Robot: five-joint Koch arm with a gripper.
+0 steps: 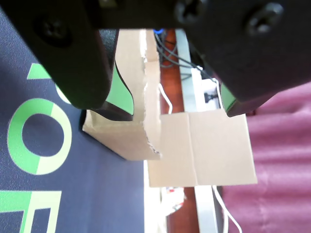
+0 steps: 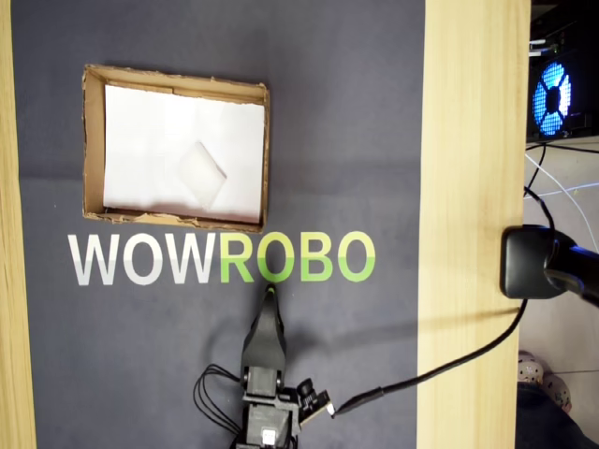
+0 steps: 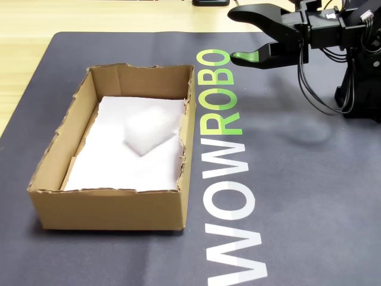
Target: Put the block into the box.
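Note:
The small white block (image 2: pixel 201 175) (image 3: pixel 152 128) lies tilted on the white paper inside the brown cardboard box (image 2: pixel 267 159) (image 3: pixel 107 208). My gripper (image 3: pixel 235 36) hangs in the air apart from the box, above the green letters, and is open with nothing between its jaws. From overhead the gripper (image 2: pixel 270 295) points toward the box's near wall. In the wrist view the two black jaws of the gripper (image 1: pixel 163 107) frame a torn corner of the box (image 1: pixel 126 141); the block is hidden there.
A dark mat with WOWROBO lettering (image 2: pixel 225 259) covers the wooden table (image 2: pixel 473 187). A black camera mount (image 2: pixel 538 262) with a cable sits at the table's right edge, and the arm base (image 3: pixel 360 89) stands at the right of the fixed view.

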